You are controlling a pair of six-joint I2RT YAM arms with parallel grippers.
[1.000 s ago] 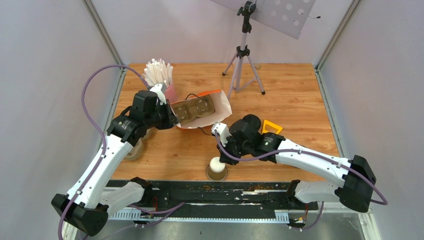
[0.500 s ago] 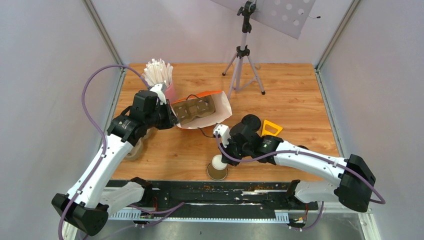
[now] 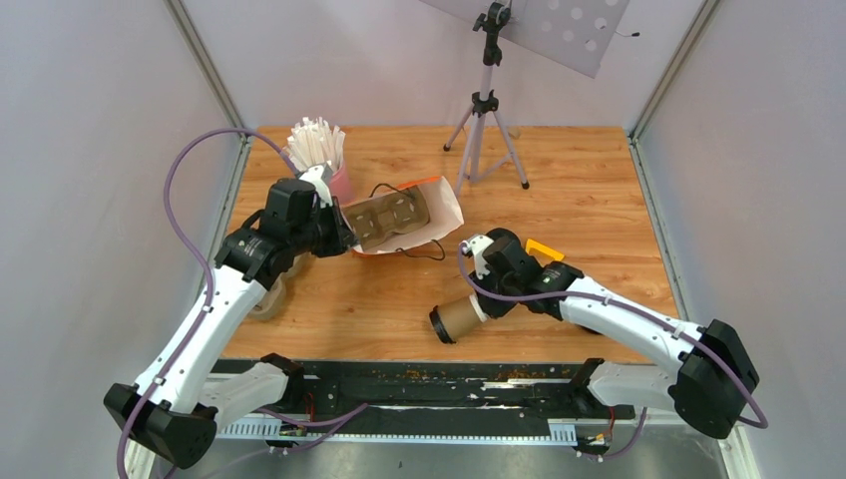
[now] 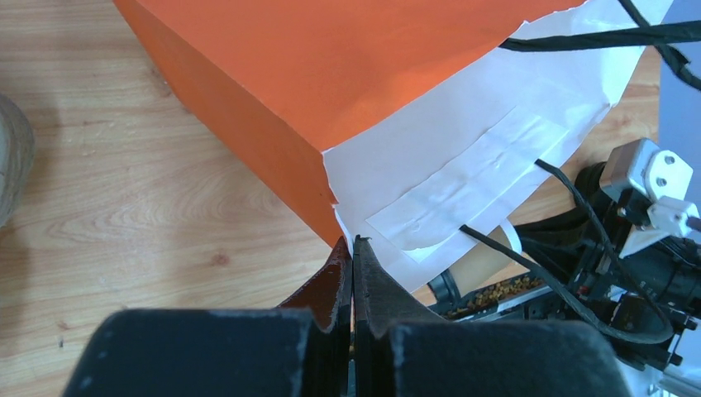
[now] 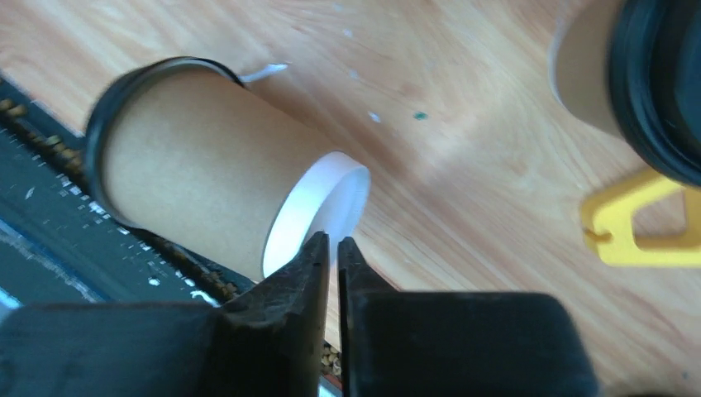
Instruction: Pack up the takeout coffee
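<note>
The takeout coffee [image 3: 459, 317] lies on its side near the front edge of the wooden table [image 3: 599, 190]. Its black-ringed end points near-left, toward the black rail [image 3: 449, 384], and its white-rimmed end faces the right gripper [image 3: 482, 303]. In the right wrist view the kraft cup [image 5: 198, 190] stretches away to the left, and the gripper [image 5: 333, 248] has its fingertips [image 5: 310, 260] almost together, pinching the thin white rim. Whether the cup's side rests on the wood cannot be told.

The right arm reaches low from its base at the near right corner, leftward along the front of the table, with its wrist bent down toward the cup. Just behind its hand are a second brown cup with a black lid [image 5: 636, 74] and a yellow plastic piece [image 5: 636, 236].

The left arm stretches forward from the near left corner, its wrist turned right. The left gripper [image 4: 353, 248] is clamped tight on the torn edge of an orange paper bag [image 4: 273, 74]. The bag stands open with a pulp cup tray [image 3: 384, 222] inside, well apart from the coffee. A pink cup of white sticks [image 3: 319, 150] stands behind.
</note>
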